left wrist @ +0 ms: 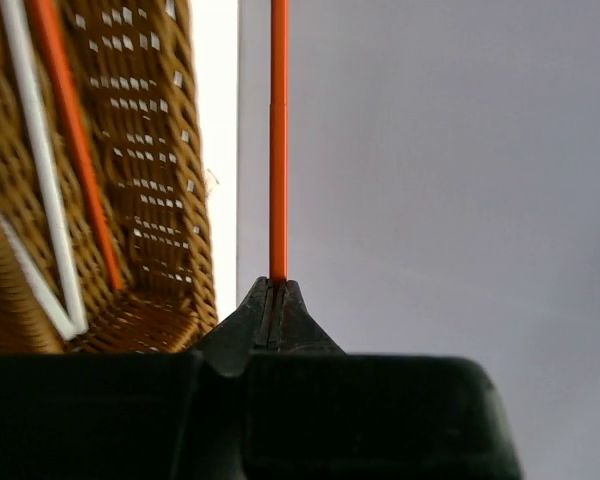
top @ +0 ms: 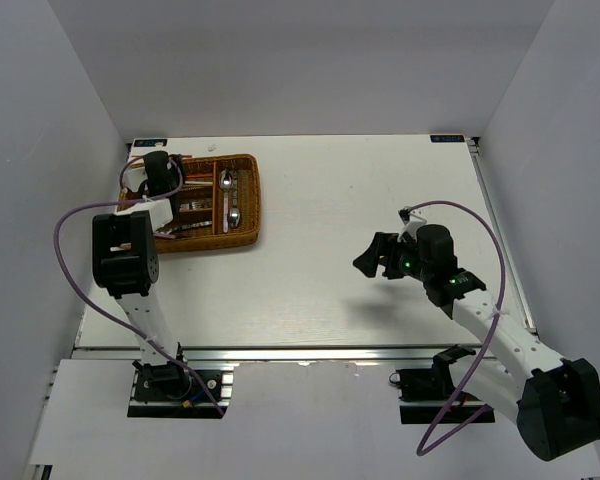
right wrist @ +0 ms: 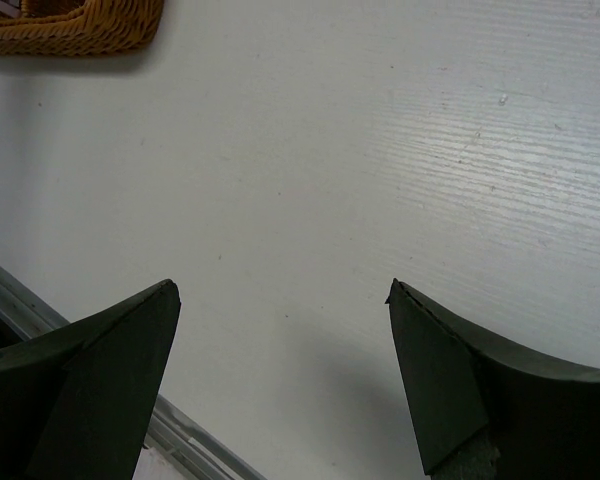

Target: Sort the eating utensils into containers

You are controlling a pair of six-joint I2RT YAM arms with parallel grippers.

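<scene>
My left gripper (left wrist: 273, 285) is shut on a thin red-orange chopstick (left wrist: 278, 140), which points straight out from the fingertips beside the outer wall of the brown wicker tray (left wrist: 150, 150). A second red-orange chopstick (left wrist: 75, 150) and a slim white piece (left wrist: 40, 180) lie inside the tray. In the top view the left gripper (top: 152, 162) is at the left end of the tray (top: 252, 200), which holds silver spoons (top: 233, 214) and other utensils. My right gripper (top: 373, 258) is open and empty over bare table, far right of the tray; its jaws (right wrist: 283, 290) stand wide apart.
The white table (top: 360, 190) is walled by grey panels on the left, back and right. A metal rail (right wrist: 10, 290) runs along the near table edge. A corner of the tray (right wrist: 70, 30) shows at the top left of the right wrist view.
</scene>
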